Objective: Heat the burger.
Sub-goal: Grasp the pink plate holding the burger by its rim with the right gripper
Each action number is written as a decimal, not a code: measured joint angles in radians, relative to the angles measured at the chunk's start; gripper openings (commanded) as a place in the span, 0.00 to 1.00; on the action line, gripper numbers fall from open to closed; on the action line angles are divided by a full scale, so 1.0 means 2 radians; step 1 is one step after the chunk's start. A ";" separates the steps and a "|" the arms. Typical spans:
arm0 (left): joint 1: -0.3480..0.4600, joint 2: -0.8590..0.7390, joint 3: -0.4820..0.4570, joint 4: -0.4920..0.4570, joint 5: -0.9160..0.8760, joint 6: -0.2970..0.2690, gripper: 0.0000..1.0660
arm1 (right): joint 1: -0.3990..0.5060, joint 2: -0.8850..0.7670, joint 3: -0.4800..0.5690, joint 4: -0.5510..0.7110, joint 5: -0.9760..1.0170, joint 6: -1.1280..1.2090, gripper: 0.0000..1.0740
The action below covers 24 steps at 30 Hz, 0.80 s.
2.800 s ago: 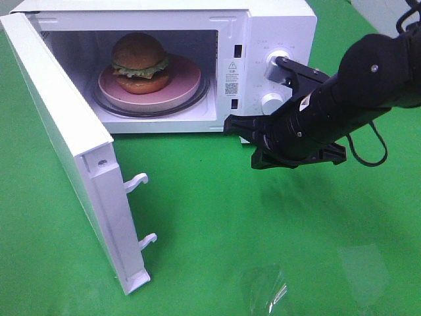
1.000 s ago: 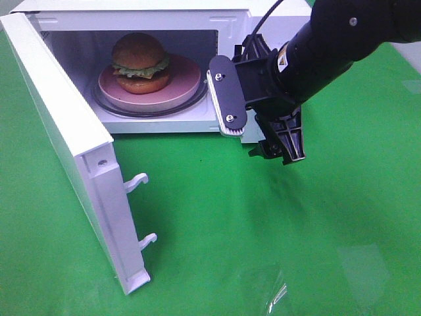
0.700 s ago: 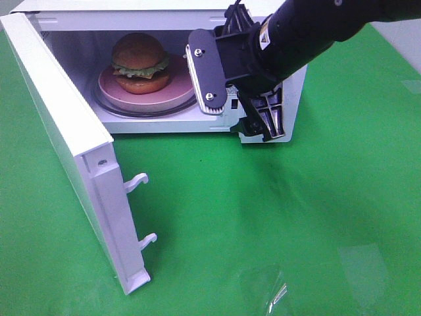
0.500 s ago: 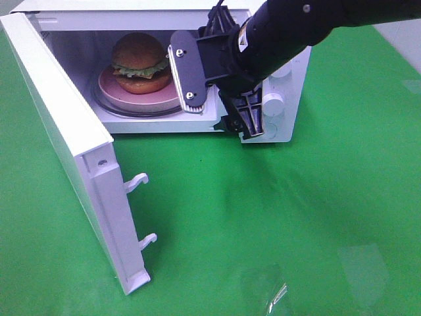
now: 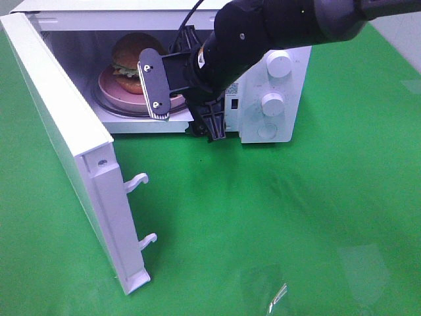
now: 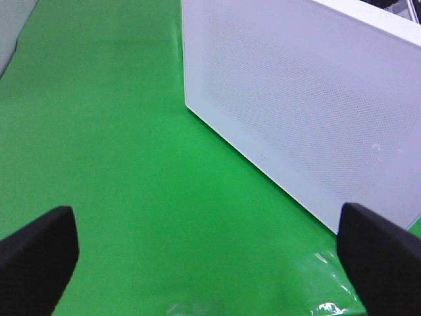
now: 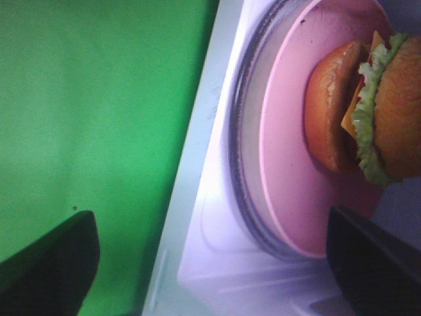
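**Right arm now at the oven mouth**

Since the earliest picture the right gripper (image 5: 185, 112) has left the control-knob side of the white box microwave (image 5: 276, 39) and swung across its front to the open cavity. Its jaws stand spread wide, nothing between them; the flat pale-edged finger (image 5: 155, 92) now partly covers the round pink plate (image 5: 108, 89).

The round golden-brown burger (image 5: 131, 51) sits on that plate, on the glass turntable (image 7: 245, 164), inside the cavity. It lies just beyond the finger, apart from it. The white door (image 5: 72, 145) hangs open.

Left gripper (image 6: 204, 253): spread wide over green cloth (image 6: 112, 131), empty, outside the door.
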 measured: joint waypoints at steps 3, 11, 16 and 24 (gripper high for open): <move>0.000 0.000 0.000 0.000 0.000 0.000 0.94 | 0.000 0.013 -0.014 0.000 -0.001 0.001 0.82; 0.000 0.000 0.000 0.000 0.000 0.000 0.94 | 0.000 0.065 -0.069 0.003 0.000 0.002 0.81; 0.000 0.000 0.000 0.000 0.000 0.000 0.94 | 0.000 0.084 -0.093 0.010 0.000 0.005 0.80; 0.000 0.000 0.000 0.000 0.000 0.000 0.94 | -0.001 0.119 -0.138 0.018 0.006 0.009 0.79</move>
